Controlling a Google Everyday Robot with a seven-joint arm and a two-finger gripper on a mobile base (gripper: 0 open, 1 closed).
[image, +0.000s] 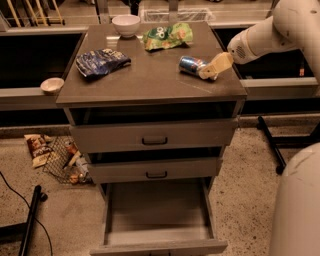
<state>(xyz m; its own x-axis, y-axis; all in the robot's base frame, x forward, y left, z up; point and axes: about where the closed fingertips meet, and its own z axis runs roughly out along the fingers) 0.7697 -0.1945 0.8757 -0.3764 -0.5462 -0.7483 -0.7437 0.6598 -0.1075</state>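
Observation:
A blue soda can (190, 64) lies on its side on the right part of the grey cabinet top (150, 82). My gripper (212, 68) reaches in from the right on a white arm (270, 32) and sits right against the can's right end. A blue chip bag (101, 61) lies on the left of the top. At the back are a green chip bag (167, 36) and a white bowl (126, 24).
The cabinet's bottom drawer (159, 215) is pulled out; the two upper drawers are partly open. A small bowl (52, 85) sits on the ledge at left. A snack bag (37, 147) and a wire basket (67, 160) lie on the floor. My white base (300, 210) fills the lower right.

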